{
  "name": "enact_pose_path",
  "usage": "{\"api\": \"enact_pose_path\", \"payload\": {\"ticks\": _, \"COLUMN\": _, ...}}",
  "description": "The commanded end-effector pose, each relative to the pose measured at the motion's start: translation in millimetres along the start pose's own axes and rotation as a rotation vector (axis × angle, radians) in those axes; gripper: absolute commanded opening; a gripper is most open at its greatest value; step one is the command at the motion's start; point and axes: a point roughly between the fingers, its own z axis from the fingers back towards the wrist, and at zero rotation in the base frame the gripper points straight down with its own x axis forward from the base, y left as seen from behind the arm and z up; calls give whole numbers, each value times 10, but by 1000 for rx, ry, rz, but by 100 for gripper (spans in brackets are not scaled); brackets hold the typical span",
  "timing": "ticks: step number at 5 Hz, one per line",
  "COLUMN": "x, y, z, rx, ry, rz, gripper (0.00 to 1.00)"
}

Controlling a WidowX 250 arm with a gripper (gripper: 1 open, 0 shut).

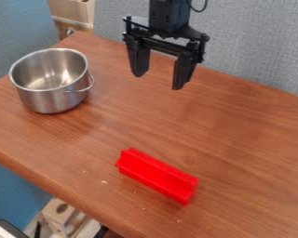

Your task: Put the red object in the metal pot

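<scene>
With the hand [164, 74] spread wide and empty above the desk [238, 121], well beyond the block [155, 175], the block's narrow width was best straddled squarely before closing.

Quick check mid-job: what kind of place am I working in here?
Probably a lab or test bench, not a kitchen: a bare wooden table, a plain grey backdrop, and just a pot and a red block set out.
</scene>
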Motion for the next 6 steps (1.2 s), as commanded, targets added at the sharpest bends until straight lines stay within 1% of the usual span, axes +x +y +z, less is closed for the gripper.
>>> {"api": "enact_pose_path", "payload": {"ticks": 1, "x": -21, "y": -13, "z": -58, "rx": 2, "ry": 12, "rz": 16, "gripper": 100}}
{"api": "enact_pose_path", "payload": {"ticks": 2, "x": -70, "y": -57, "z": -106, "rx": -1, "ry": 15, "rz": 64, "gripper": 100}}
{"api": "enact_pose_path", "payload": {"ticks": 3, "x": -154, "y": -136, "z": -131, "rx": -14, "ry": 0, "rz": 165, "gripper": 100}}
{"api": "enact_pose_path", "payload": {"ticks": 4, "x": -279, "y": -266, "z": -148, "rx": -31, "ry": -39, "rz": 305, "gripper": 100}}
{"api": "enact_pose_path", "payload": {"ticks": 5, "x": -351, "y": -405, "z": -171, "rx": -51, "ry": -75, "rz": 487, "gripper": 100}}
{"api": "enact_pose_path", "payload": {"ticks": 6, "x": -431, "y": -547, "z": -206, "rx": -78, "ry": -108, "rz": 687, "gripper": 100}}
